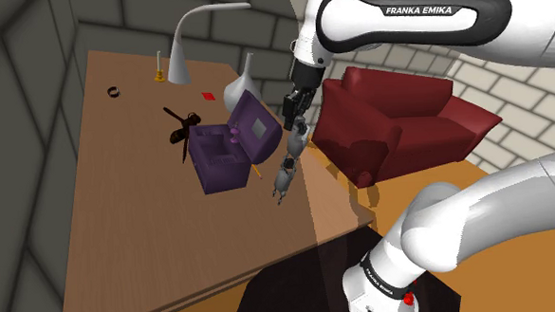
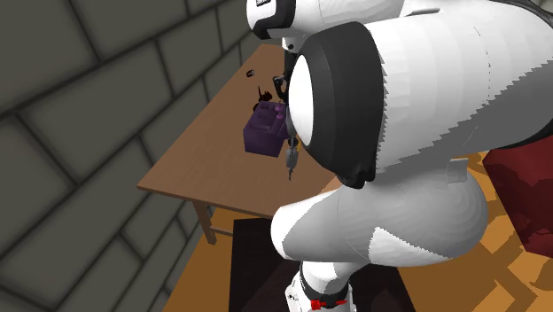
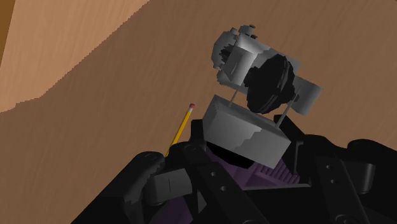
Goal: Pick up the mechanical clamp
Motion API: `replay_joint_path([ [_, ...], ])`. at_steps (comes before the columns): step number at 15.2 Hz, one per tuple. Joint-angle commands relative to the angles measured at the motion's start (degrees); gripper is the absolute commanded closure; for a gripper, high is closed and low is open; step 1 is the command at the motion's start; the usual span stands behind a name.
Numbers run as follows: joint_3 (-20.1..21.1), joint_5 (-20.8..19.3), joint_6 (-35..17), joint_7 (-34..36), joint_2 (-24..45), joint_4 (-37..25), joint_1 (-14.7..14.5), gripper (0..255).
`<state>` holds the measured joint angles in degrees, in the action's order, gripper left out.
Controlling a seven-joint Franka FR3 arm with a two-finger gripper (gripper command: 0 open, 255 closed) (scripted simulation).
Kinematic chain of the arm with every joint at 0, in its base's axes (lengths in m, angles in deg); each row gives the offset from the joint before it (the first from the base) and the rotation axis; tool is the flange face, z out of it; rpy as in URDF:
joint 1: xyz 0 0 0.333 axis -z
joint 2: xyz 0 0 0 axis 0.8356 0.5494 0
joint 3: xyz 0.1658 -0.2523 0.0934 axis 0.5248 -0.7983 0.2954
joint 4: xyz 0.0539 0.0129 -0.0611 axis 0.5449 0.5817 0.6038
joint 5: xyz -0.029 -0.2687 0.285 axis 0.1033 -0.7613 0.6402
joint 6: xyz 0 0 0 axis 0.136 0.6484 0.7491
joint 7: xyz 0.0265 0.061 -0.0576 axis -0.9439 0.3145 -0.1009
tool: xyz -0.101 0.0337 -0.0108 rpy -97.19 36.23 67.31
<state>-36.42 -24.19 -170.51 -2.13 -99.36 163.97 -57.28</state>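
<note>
Surface: a brown wooden table bore an open purple box, a white curved lamp and a white vase; a yellow pencil lay by the box.
Room: grey stone-block walls, an orange wood floor, and a dark red armchair just off the table's edge.
Arm: the white Franka arm arched over from the shoulder view's right, hand pointing down near the armchair-side edge.
Pincer: the black two-finger gripper was clamped on the clamp's upper end.
Clamp: the grey mechanical clamp with a black knob hung from the fingers above the tabletop, just beside the purple box.
</note>
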Motion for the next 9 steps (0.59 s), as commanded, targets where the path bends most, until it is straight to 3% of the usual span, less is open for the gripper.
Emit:
replay_joint_path([
  [1,0.0,0.0,-0.04,0.0,0.03,0.05,0.0,255],
  [9,-0.05,-0.03,1.53,-0.03,-0.05,-1.45,0.03,255],
])
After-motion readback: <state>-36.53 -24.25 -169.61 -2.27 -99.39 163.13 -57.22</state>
